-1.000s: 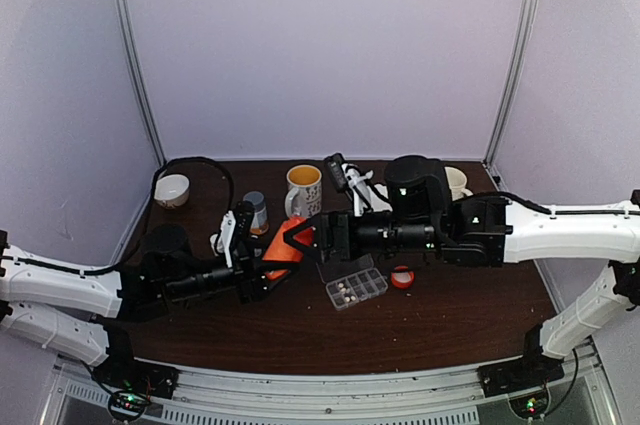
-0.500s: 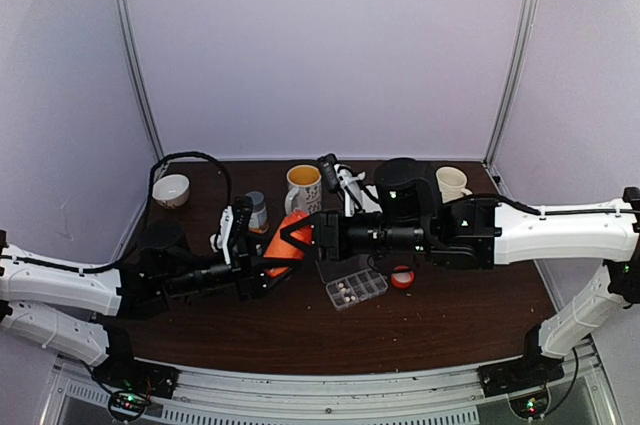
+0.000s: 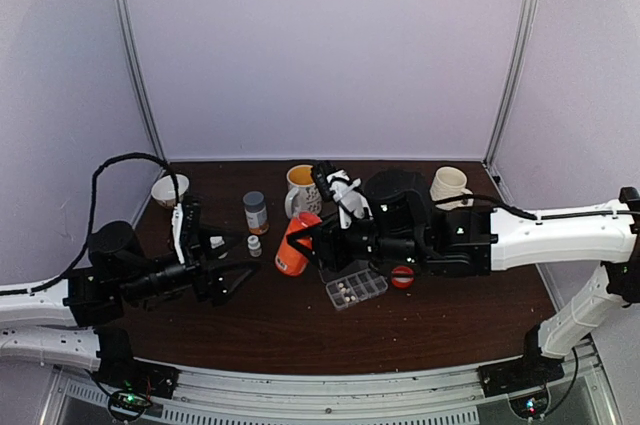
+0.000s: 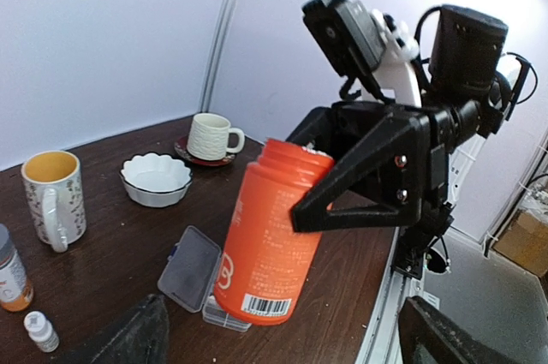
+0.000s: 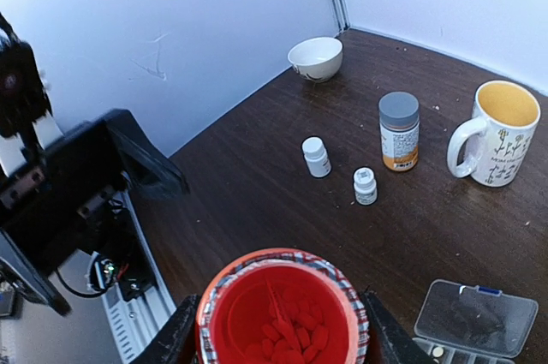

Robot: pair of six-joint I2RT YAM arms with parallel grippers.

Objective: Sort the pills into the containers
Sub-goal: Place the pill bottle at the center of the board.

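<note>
My right gripper (image 3: 308,239) is shut on the upper part of an open orange bottle (image 3: 292,244), held tilted above the table. In the right wrist view its mouth (image 5: 282,313) faces the camera, with several oblong pills (image 5: 295,337) at the bottom. My left gripper (image 3: 232,271) stands open to the left of the bottle, apart from it. In the left wrist view the bottle (image 4: 272,240) hangs between the right gripper's black fingers (image 4: 368,184). The clear pill box (image 3: 356,288) lies below and to the right of it, lid open, a few pale pills (image 3: 345,294) in its containers.
A red cap (image 3: 402,277) lies right of the pill box. Behind stand a yellow-lined mug (image 3: 304,188), a grey-capped amber bottle (image 3: 255,212), two small white bottles (image 5: 317,157) (image 5: 366,186), a white bowl (image 3: 165,190) and a white cup (image 3: 448,183).
My left gripper has let go of the orange bottle, opened and drawn back to the left. My right gripper has closed on the bottle and now holds it alone.
</note>
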